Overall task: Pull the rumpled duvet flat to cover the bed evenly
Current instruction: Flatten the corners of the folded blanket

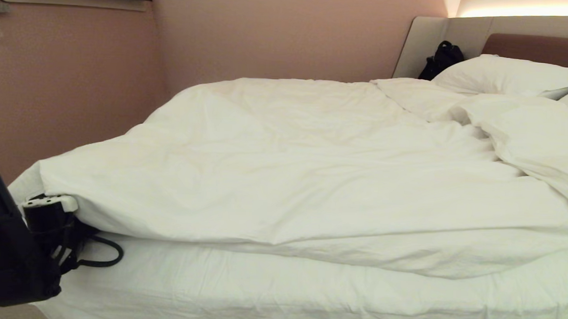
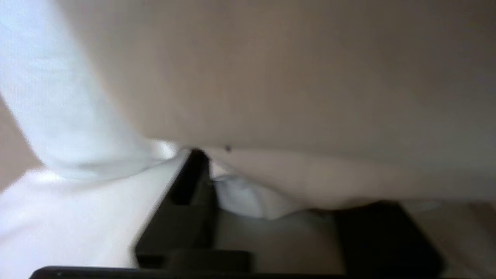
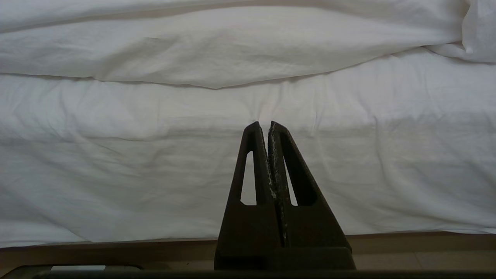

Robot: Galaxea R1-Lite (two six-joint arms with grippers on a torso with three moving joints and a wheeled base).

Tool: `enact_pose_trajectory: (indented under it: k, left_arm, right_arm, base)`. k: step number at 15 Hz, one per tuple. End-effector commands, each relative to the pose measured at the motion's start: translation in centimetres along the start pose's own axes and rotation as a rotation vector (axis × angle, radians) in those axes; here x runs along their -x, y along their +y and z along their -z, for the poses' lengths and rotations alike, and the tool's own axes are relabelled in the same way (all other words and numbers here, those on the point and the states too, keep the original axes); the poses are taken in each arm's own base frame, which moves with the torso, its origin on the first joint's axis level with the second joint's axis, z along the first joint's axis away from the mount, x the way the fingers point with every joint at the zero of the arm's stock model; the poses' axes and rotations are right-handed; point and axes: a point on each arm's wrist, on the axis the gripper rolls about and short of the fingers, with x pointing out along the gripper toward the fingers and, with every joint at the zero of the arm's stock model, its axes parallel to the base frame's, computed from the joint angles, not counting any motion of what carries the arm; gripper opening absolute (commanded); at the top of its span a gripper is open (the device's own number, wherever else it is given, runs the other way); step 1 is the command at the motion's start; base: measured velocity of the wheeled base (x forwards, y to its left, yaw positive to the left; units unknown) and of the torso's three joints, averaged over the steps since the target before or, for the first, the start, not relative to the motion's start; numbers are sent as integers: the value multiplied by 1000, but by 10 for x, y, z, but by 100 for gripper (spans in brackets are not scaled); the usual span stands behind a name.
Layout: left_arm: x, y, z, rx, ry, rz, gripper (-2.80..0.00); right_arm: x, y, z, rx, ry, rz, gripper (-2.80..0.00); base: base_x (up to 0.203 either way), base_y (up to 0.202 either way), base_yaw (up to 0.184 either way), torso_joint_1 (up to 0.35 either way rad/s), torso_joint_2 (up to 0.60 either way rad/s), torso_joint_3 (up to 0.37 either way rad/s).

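1. Head view, far left: the left gripper (image 1: 58,208) sits at the near left corner of the bed (image 1: 260,291), pushed in under the corner of the duvet (image 1: 283,169).
2. Left wrist view: duvet cloth (image 2: 271,186) bulges between the two black fingers (image 2: 190,186), which are part-way together around it. Whether they grip it firmly I cannot tell.
3. From that corner the duvet stretches away to the right along the near side of the bed and back toward the pillows (image 1: 504,72). Its near edge lies set back from the mattress edge, leaving a strip of bare sheet (image 1: 307,292) along the front.
4. Toward the right, near the pillows, the duvet is folded back on itself in a thick rumple.
5. The left arm is the nearer one; a pull would likely go toward the robot, across the bare strip.
6. Right wrist view: the right gripper (image 3: 268,126) hangs in front of the mattress side, fingers pressed together, holding nothing.
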Motion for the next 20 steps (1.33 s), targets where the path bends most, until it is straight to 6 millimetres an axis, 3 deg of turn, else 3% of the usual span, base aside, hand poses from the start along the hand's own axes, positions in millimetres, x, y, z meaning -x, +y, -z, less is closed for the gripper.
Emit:
enact_pose_trajectory:
  k: [1,8,10,12,16,18,20]
  left_arm:
    - [-1,3,7,-10,-17,-1,-280]
    - [-2,8,-1,7,-43,-10,-280]
    - [5,7,-16,24,-90,-1,-280]
    - [19,5,-41,51,-160,14,-280]
    - [64,3,-108,102,-344,39,-280]
    - [87,11,-144,119,-427,14,-280]
    - [101,32,-176,128,-489,-69,-280]
  right_arm:
    - [0,0,0,0,1,0,-280]
    - [0,0,0,0,1,0,-280]
    - [0,0,0,0,1,0,-280]
    - [0,0,0,0,1,0,-280]
    - [0,0,0,0,1,0,-280]
    - [0,0,0,0,1,0,-280]
    - [0,0,0,0,1,0,-280]
  base:
    - [0,0,0,0,0,0]
    - [0,0,0,0,0,0]
    - [0,0,0,0,0,0]
    - [0,0,0,0,0,0]
    - [0,0,0,0,0,0]
    - [0,0,0,0,0,0]
    - [0,0,0,0,0,0]
